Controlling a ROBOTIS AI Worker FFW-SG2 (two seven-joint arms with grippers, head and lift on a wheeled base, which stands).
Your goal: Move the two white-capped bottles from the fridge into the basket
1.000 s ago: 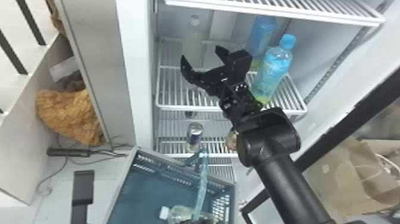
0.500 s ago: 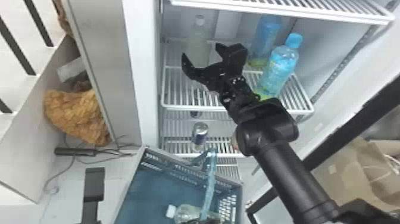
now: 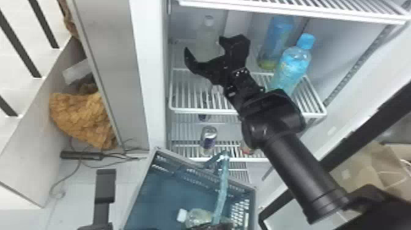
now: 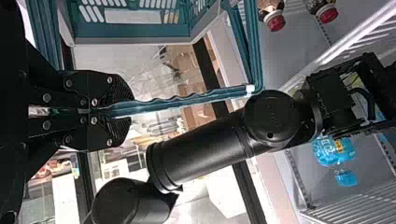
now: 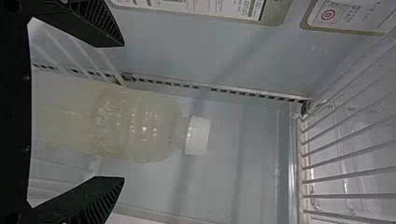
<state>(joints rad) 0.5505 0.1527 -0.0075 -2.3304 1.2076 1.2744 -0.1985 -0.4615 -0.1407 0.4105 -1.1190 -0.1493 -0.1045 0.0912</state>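
Observation:
In the head view my right gripper (image 3: 203, 46) stands open on the fridge's middle shelf (image 3: 201, 107), its fingers spread before a white-capped bottle (image 3: 208, 35). The right wrist view has this pale, upright bottle (image 5: 140, 123) between and beyond the open right gripper (image 5: 122, 112), apart from both fingers. Another white-capped bottle (image 3: 197, 217) lies in the blue basket (image 3: 159, 189). At the head view's bottom edge is my left gripper (image 3: 218, 227); in the left wrist view the left gripper (image 4: 126, 111) is shut on the basket handle (image 4: 187, 100).
Right of the right gripper stand two blue-capped bottles (image 3: 295, 62), one behind the other, close to its forearm. A wire shelf (image 3: 299, 10) runs above. Lower down are a can (image 3: 209, 137) and red-capped bottles (image 4: 275, 21). The fridge's side edge (image 3: 153, 61) rises at left.
My right gripper has moved deeper into the fridge, toward the upright white-capped bottle, staying open. The head view's scene has shifted slightly right. The left gripper still holds the basket handle.

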